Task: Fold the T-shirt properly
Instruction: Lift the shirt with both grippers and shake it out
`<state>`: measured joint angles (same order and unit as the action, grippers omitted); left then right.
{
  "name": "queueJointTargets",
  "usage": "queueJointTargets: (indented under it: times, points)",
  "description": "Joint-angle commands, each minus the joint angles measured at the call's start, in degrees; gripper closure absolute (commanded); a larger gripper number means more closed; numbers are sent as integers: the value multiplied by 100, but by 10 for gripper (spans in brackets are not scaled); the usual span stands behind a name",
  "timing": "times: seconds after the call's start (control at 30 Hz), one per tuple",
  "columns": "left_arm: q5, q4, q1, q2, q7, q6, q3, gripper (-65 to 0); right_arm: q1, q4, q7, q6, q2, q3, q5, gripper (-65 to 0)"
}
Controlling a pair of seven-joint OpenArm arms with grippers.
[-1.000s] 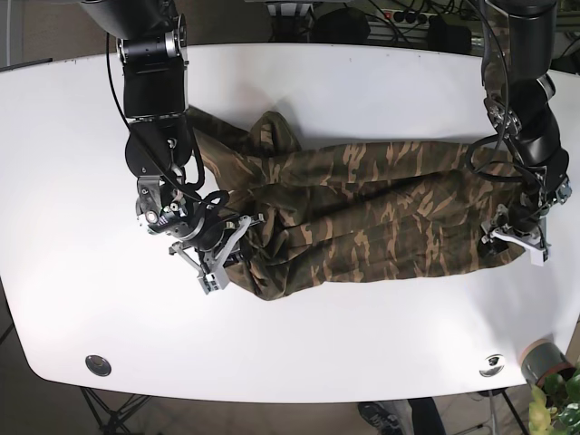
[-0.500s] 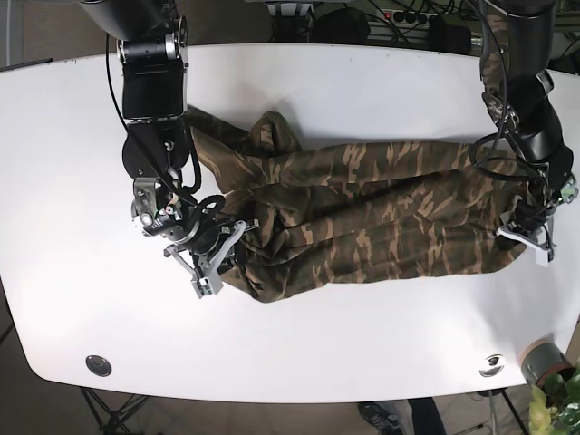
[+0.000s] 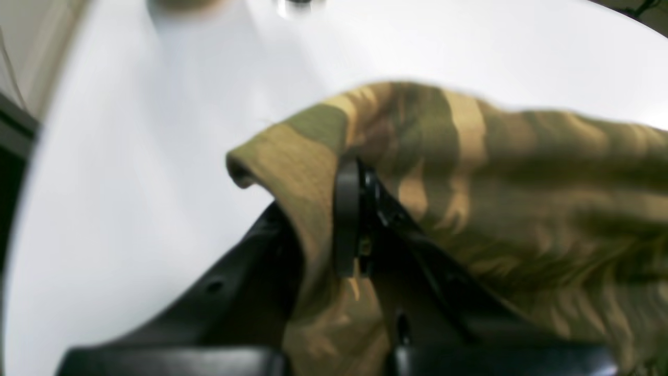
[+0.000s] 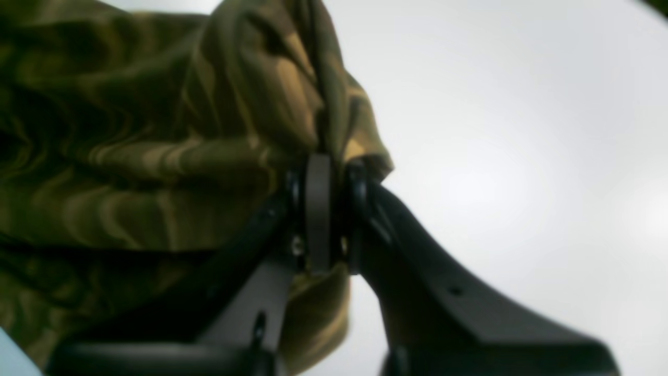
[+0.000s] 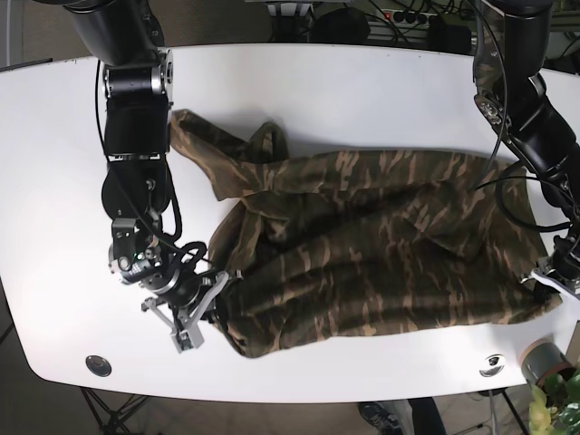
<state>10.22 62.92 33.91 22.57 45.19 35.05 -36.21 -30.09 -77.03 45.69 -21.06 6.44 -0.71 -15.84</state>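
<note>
A camouflage T-shirt [image 5: 362, 245] lies spread across the white table [image 5: 344, 91], rumpled toward its upper left. My right gripper [image 5: 210, 313] is shut on the shirt's lower left corner; in the right wrist view the cloth [image 4: 156, 130] bunches over the pinched fingers [image 4: 318, 209]. On the opposite side, my left gripper [image 5: 551, 288] is shut on the lower right corner near the table's edge. The left wrist view shows a fold of fabric [image 3: 469, 172] clamped between the black fingers [image 3: 347, 219].
A round metal fitting [image 5: 98, 365] sits in the table's front left and another fitting [image 5: 492, 365] at the front right. A grey pot with a plant [image 5: 548, 372] stands beyond the table's right front corner. Cables and dark gear [image 5: 362, 18] lie behind the far edge.
Both grippers have lifted their shirt corners off the table. The shirt's lower hem has come up with them and the cloth is now spread wider.
</note>
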Motion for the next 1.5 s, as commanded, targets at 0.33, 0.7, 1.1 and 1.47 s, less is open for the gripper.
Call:
queueJointTargets:
  times: [0.33, 0.7, 1.1, 1.47]
  points:
    - [521, 1546, 1202, 33, 839, -248, 654, 0, -2297, 543, 191, -140, 759, -4, -74, -21]
    - [512, 1370, 2961, 16, 962, -459, 1120, 0, -4471, 1264, 833, -439, 1295, -21, -65, -21]
    - [530, 1370, 3154, 16, 962, -423, 1111, 0, -4471, 174, 1888, -615, 1400, 23, -74, -21]
    - [547, 1783, 1756, 33, 962, -406, 645, 0, -2587, -1048, 1914, -633, 1444, 708, -74, -21]
